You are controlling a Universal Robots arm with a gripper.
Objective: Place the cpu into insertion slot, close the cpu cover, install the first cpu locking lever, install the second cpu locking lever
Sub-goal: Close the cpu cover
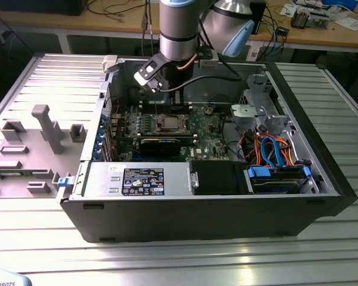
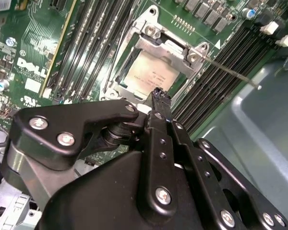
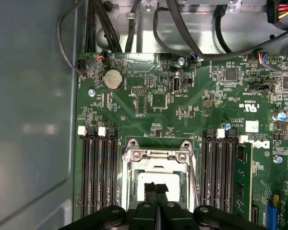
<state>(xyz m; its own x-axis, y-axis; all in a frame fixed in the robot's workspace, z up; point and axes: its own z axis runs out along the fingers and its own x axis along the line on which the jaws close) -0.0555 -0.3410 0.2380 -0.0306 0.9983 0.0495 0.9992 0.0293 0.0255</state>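
Note:
The cpu (image 2: pixel 151 73) lies flat in the insertion slot (image 3: pixel 134 184), its dull grey face showing through the window of the cpu cover (image 2: pixel 169 47), which is down over it. My gripper (image 3: pixel 156 188) hangs just above the chip's face, fingers pressed together with nothing between them; the second wrist view shows the same tips (image 2: pixel 158 94) at the socket's edge. A thin locking lever (image 2: pixel 230 73) sticks out from the socket's corner over the black memory slots. In the exterior view the arm's wrist (image 1: pixel 178 42) stands over the socket (image 1: pixel 170 123) inside the open computer case.
Black memory slots (image 3: pixel 98 172) flank the socket on both sides. Cables (image 3: pixel 110 28) run along the case wall behind the green motherboard (image 3: pixel 153 100). A drive cage with blue and orange cables (image 1: pixel 274 152) fills the case at the exterior view's right. A grey fixture tray (image 1: pixel 36 143) lies outside.

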